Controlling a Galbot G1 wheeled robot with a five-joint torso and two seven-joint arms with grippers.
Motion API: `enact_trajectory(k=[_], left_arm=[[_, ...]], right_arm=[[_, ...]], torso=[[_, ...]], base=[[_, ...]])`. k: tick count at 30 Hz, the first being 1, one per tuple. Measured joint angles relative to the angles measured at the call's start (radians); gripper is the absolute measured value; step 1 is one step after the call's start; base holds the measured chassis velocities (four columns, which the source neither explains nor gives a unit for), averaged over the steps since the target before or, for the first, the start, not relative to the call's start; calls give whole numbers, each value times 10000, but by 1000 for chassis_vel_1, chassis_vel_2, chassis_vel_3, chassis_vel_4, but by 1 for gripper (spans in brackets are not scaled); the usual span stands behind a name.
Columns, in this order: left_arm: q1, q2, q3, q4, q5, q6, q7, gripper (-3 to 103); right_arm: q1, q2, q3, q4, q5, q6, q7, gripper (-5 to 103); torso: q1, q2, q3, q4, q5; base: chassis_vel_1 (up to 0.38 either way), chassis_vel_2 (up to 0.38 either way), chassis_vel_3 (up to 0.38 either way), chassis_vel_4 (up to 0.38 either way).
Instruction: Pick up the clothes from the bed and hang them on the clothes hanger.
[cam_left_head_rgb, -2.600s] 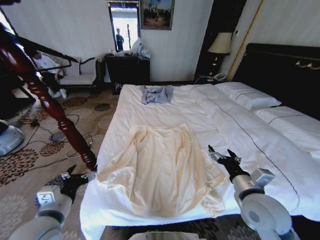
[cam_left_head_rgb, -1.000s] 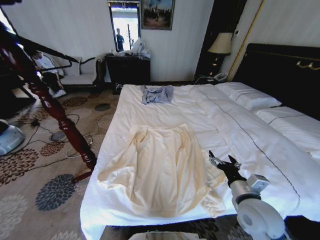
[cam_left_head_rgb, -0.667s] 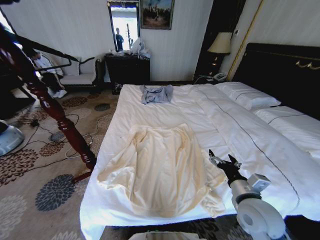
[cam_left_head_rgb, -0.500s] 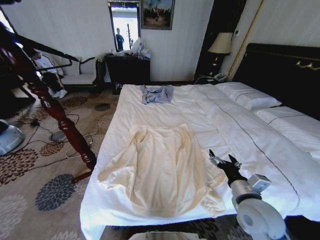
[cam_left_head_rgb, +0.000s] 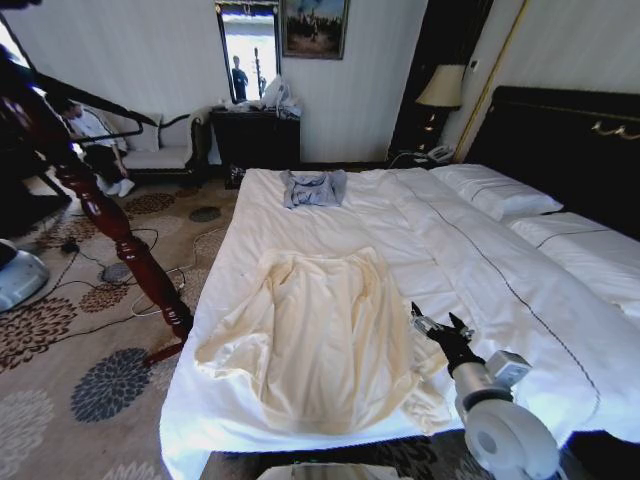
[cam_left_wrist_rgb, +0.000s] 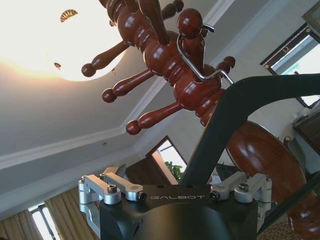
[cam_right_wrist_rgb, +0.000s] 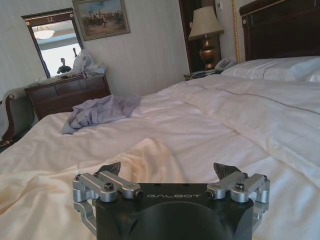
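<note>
fabric of the cream, thin long-sleeved top (cam_left_head_rgb: 325, 335) is spread flat on the white-sheeted bed (cam_left_head_rgb: 480, 260); the right end effector (cam_left_head_rgb: 437, 325), fingers spread, is poised at its edge for a pinch.

Clothes hanger (cam_left_wrist_rgb: 235, 115) cut off by frame edge

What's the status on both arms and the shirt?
Right gripper open, low at cream long-sleeved top's edge. Left gripper open around black hanger on the post. Top flat on bed, unobstructed.
</note>
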Motion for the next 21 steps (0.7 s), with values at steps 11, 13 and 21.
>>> enact_trajectory(k=[11,13,21], left_arm=[[13,570,181,557,-324,0,-248,102],[34,684,205,632,-328,0,-257,98],[155,1002,233,716,-557,-1,-401,75]], right_arm=[[129,179,-326,22,-179,44,-69,100],[148,178,-333,45,-165,44,-72,100],[196,383,-552,78,-271,48,-114,100]], torso=[[-1,0,0,1,0],[-1,0,0,1,0],[0,1,0,0,1]], base=[[0,0,0,0],[0,0,0,0],[0,0,0,0]])
